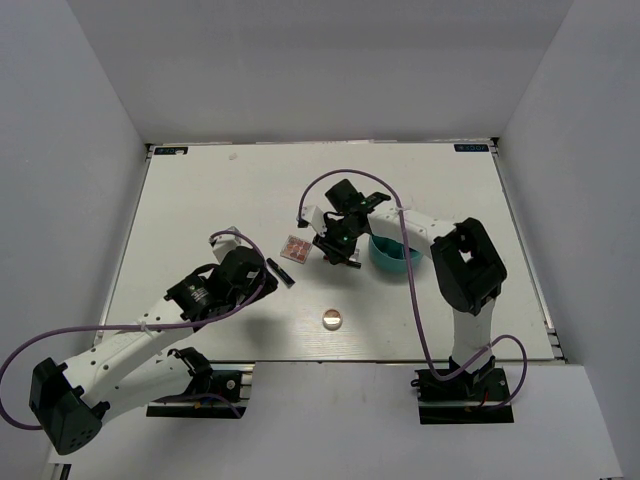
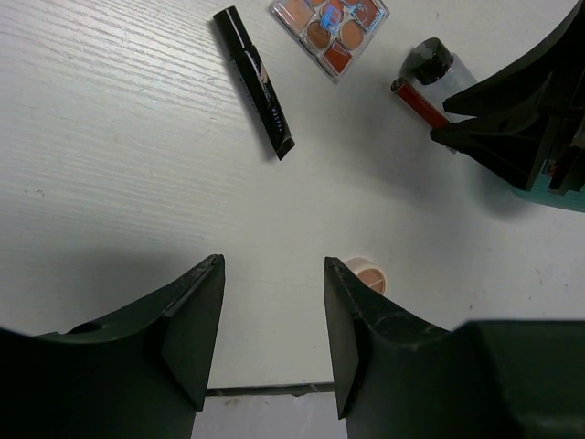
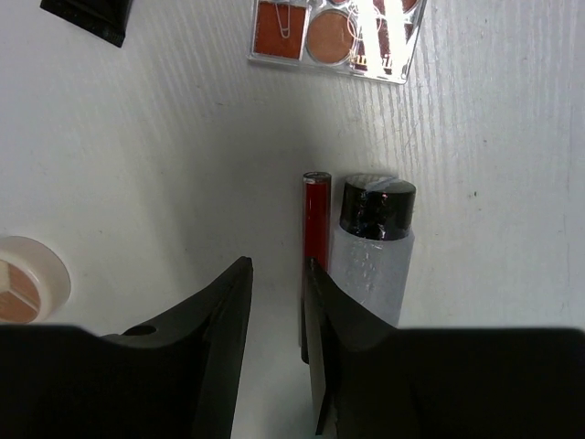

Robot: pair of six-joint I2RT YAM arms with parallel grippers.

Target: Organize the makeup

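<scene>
The makeup lies loose on the white table. A black tube (image 2: 256, 82) lies beside a square pinkish palette (image 2: 331, 27) (image 3: 334, 32). A white bottle with a black cap (image 3: 375, 242) lies flat, with a thin red tube (image 3: 316, 215) pressed along its side. My right gripper (image 3: 277, 270) (image 1: 338, 255) hovers low over them, open with a narrow gap and mostly bare table between its fingers; the red tube runs under one finger. My left gripper (image 2: 272, 265) (image 1: 262, 283) is open and empty above the table. The round compact (image 1: 331, 319) (image 2: 366, 272) peeks out behind its right finger.
A teal round container (image 1: 393, 255) sits just right of the right gripper, partly under that arm. The table's near edge shows just below the left gripper's fingers. White walls enclose the table on three sides.
</scene>
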